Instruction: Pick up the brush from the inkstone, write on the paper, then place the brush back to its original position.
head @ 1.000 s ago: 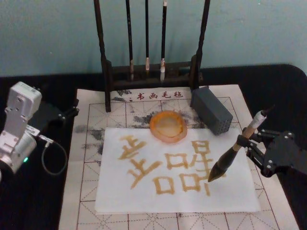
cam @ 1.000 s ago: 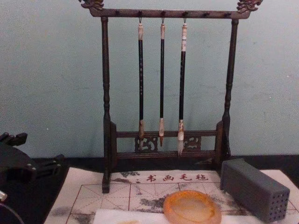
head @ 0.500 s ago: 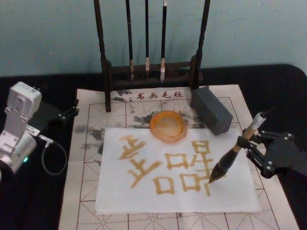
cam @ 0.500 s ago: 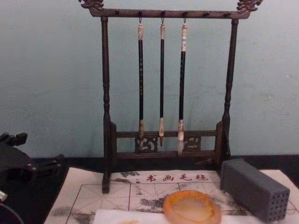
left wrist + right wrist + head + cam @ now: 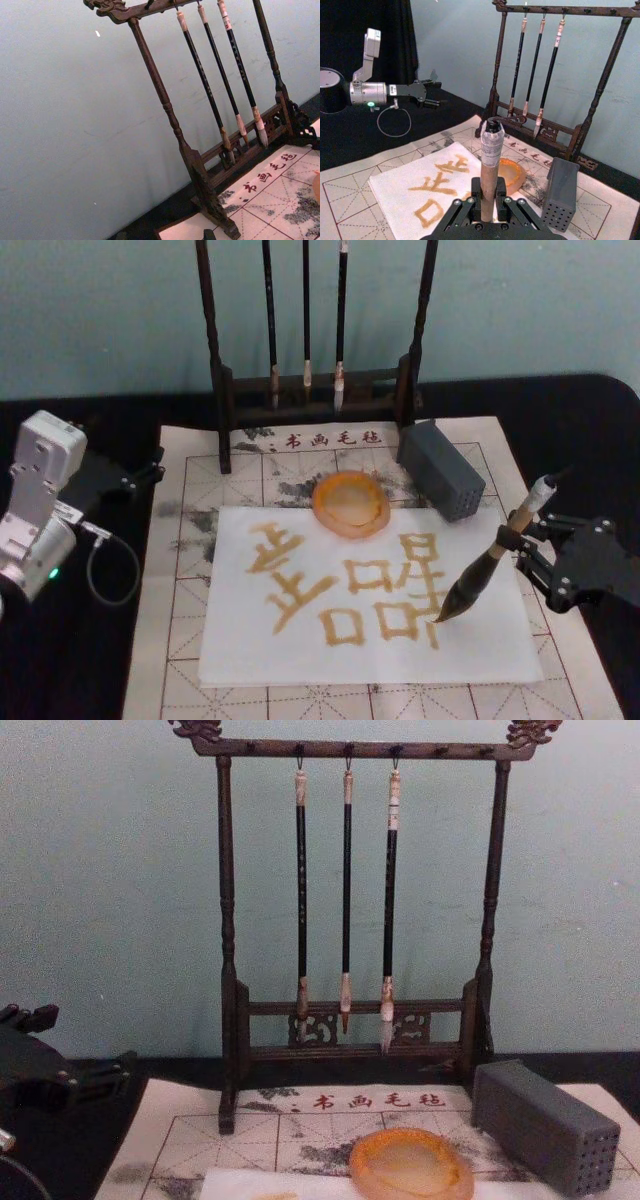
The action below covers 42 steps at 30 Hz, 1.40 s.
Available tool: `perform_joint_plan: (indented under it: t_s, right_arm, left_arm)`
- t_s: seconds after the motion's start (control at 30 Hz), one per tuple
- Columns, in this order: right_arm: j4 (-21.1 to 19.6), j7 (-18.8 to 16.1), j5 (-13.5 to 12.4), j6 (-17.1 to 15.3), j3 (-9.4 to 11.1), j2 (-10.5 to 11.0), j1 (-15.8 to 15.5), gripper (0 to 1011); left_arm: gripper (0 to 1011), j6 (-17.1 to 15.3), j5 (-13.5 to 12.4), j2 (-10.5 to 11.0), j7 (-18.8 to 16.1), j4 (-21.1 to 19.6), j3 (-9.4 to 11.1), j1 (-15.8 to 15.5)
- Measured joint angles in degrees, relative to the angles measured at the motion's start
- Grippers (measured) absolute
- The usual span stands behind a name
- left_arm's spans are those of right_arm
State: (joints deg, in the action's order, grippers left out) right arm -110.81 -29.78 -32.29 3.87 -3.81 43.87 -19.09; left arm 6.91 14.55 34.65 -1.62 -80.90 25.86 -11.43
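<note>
**Right gripper mid-stroke, brush on the paper's right half**

Right gripper [image 5: 521, 540] sits over the mat's [image 5: 185, 640] right edge, fingers clamped on the tan handle of the brush [image 5: 488, 562]. The right wrist view confirms it: handle pinched between both fingers, capped end rising clear above them.

Left gripper [image 5: 148, 468] is parked off the mat's far left corner, fingers apart, holding nothing.

Step, as I judge it: writing, and late in it. The paper [image 5: 300, 660] carries several amber characters, and the tuft is at the last one, near the paper's right edge. Tip looks to be touching the sheet; I can't be certain.

Brush attitude: tilted, not upright. Long axis runs diagonally, cap high and out toward the mat's right edge, dark tuft low and pointing in toward the paper's near right area.

Next move calls for finishing the stroke, lifting straight off to avoid a smear, then carrying to the inkstone [image 5: 350, 503] at the paper's far edge, keeping clear of the grey block [image 5: 440, 470] just beside it.
</note>
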Motion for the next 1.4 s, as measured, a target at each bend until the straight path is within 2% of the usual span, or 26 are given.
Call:
perform_joint_plan:
  t_s: [0.77, 1.4]
  right_arm:
    - [-1.6, -0.9, 0.1, 1.0, 2.8, 0.6, -3.3, 187]
    - [-2.2, -2.0, 0.2, 1.0, 2.9, 1.4, -4.4, 187]
  left_arm:
    - [1001, 0.0, 0.0, 0.0, 0.0, 0.0, 0.0, 0.0]
    - [1001, 0.0, 0.0, 0.0, 0.0, 0.0, 0.0, 0.0]
